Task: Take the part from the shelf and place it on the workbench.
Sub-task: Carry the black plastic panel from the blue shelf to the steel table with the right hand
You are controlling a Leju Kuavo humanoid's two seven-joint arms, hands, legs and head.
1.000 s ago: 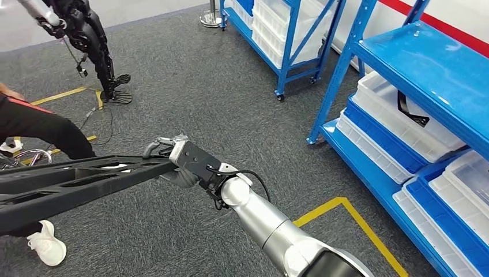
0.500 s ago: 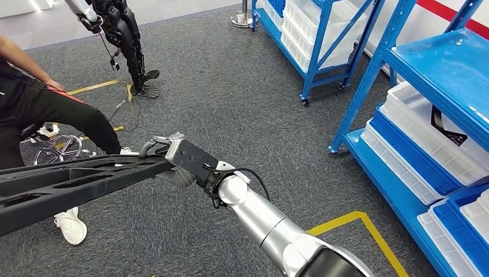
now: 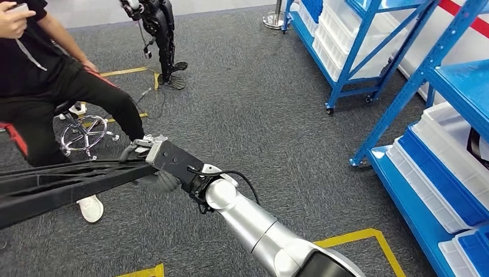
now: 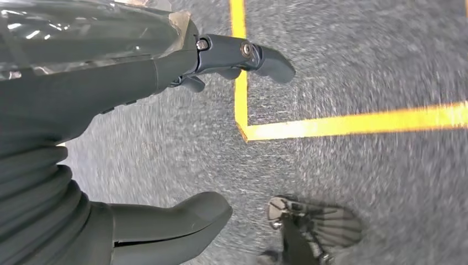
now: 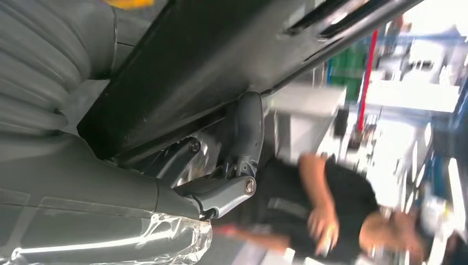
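The part [image 3: 69, 183] is a long black frame-like bar that runs from the picture's left edge to the middle of the head view, held level above the carpet. My right hand [image 3: 154, 166] grips its near end, with the silver arm coming in from the lower right. In the right wrist view the bar [image 5: 221, 49] crosses the palm and the dark fingers [image 5: 243, 138] curl around its edge. In the left wrist view my left hand [image 4: 110, 94] hangs over the floor, thumb and fingers apart, holding nothing.
A person in black [image 3: 40, 75] sits on a chrome-based stool [image 3: 86, 134] at the upper left, one white shoe [image 3: 91, 208] under the bar. Another robot's legs [image 3: 164, 40] stand behind. Blue shelves with white bins [image 3: 357, 52] line the right side. Yellow tape [image 3: 357, 236] marks the carpet.
The camera has turned to the left: the shelves slide off to the right and the seated person comes into view. My right hand keeps its hold on the bar.
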